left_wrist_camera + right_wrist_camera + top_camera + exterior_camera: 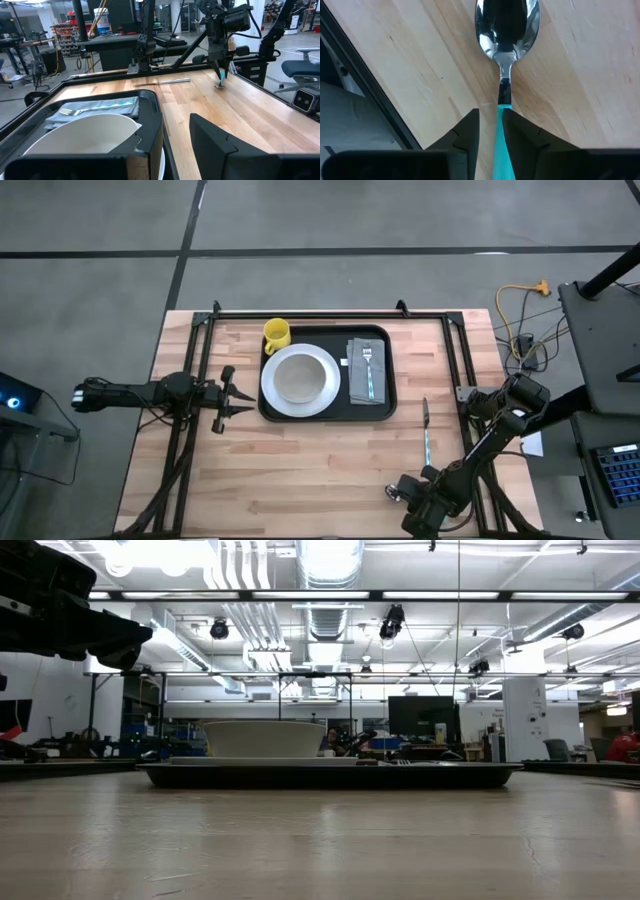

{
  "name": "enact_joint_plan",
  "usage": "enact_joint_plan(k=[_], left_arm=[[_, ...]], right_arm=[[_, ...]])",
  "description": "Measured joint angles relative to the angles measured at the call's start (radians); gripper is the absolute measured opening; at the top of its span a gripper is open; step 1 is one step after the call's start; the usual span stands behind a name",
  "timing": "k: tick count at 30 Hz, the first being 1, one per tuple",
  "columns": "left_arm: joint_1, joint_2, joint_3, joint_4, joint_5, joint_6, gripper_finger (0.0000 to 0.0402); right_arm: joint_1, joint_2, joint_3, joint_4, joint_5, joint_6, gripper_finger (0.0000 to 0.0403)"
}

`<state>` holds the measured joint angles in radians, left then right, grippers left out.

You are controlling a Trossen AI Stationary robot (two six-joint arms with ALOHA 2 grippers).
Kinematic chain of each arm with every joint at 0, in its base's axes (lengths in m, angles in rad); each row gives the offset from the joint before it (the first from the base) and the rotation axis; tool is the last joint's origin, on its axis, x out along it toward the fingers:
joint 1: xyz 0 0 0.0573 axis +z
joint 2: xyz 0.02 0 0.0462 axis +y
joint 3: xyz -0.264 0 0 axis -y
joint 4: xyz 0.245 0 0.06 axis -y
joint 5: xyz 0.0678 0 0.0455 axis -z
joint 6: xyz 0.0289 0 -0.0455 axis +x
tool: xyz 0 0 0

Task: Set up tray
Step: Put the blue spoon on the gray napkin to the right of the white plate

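The black tray [385,408] lies at the table's middle, toward the far edge. On it are a white plate [299,378], a yellow mug [276,333] and a grey napkin [360,385] with a fork [367,358] on top. My right gripper [491,117] is near the table's near right corner [398,492], pointing down, part open around a spoon [506,30] with a teal handle. My left gripper [238,398] waits open and level, just left of the tray; its wrist view [175,130] looks across the plate [85,132]. My right gripper has its two fingers either side of the spoon's teal handle [501,125], not pinching it, a little behind where the teal meets the steel neck. The fingers come from above, pointing down at the handle. The spoon lies flat, with its bowl [219,86] at the tabletop.
A knife with a teal handle [425,430] lies on the bare wood right of the tray, also seen as a steel strip [162,81] in the left wrist view. Black frame rails run along the table's left, right and far sides. Open wood lies between the tray and the near edge.
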<state>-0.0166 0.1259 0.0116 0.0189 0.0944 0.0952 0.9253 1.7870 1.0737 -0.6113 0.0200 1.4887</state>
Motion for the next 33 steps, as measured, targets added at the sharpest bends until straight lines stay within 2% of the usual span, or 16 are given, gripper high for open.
enact_joint_plan(k=[8, 20, 33], left_arm=[[0.0, 0.0, 0.0, 0.0, 0.0, 0.0, 0.0083], [0.0, 0.0, 0.0, 0.0, 0.0, 0.0, 0.0083], [0.0, 0.0, 0.0, 0.0, 0.0, 0.0, 0.0083]], right_arm=[[0.0, 0.0, 0.0, 0.0, -0.002, -0.007, 0.0086], [0.0, -0.032, 0.0, -0.002, 0.004, -0.007, 0.0068], [0.0, 0.01, 0.002, 0.01, 0.009, -0.008, 0.0085]])
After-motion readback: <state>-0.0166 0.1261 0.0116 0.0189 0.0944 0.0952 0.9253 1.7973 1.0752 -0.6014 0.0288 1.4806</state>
